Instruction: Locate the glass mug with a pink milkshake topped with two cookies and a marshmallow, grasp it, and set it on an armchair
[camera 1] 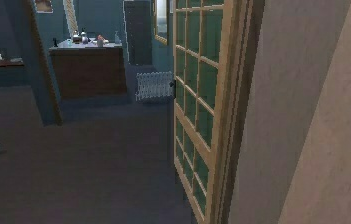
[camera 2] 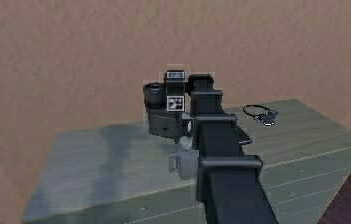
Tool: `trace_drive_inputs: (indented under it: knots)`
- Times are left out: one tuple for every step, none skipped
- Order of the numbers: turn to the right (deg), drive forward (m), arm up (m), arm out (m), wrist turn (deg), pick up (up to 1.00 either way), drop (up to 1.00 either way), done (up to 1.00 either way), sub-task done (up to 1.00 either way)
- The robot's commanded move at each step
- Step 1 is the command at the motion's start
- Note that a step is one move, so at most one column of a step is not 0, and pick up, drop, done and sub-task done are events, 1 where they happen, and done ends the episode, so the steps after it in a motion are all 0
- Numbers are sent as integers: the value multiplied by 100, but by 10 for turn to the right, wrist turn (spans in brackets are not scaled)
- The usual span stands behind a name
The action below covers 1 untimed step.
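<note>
In the arm side view the dark arm point(camera 2: 223, 150) rises from the bottom edge over a grey-green tabletop point(camera 2: 93, 165) that stands against a tan wall. The gripper point(camera 2: 155, 108) is a dark body left of the white marker squares, close to the wall. Its far end is hard to make out, so I cannot tell whether it holds anything. In the forward view, a wooden counter point(camera 1: 88, 70) far back carries several small blobs point(camera 1: 83, 38), too small to name.
A small dark looped thing point(camera 2: 260, 114) lies on the tabletop right of the arm. A wooden door with green glass panes point(camera 1: 198, 100) stands near on the forward view's right, beside a tan wall. Dark floor point(camera 1: 83, 160) leads past a pillar point(camera 1: 38, 60) to a white slatted crate point(camera 1: 153, 86).
</note>
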Motion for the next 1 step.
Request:
trace_drive_inputs:
  knots:
    - [0, 0, -26, 0, 0, 0, 0, 0, 0]
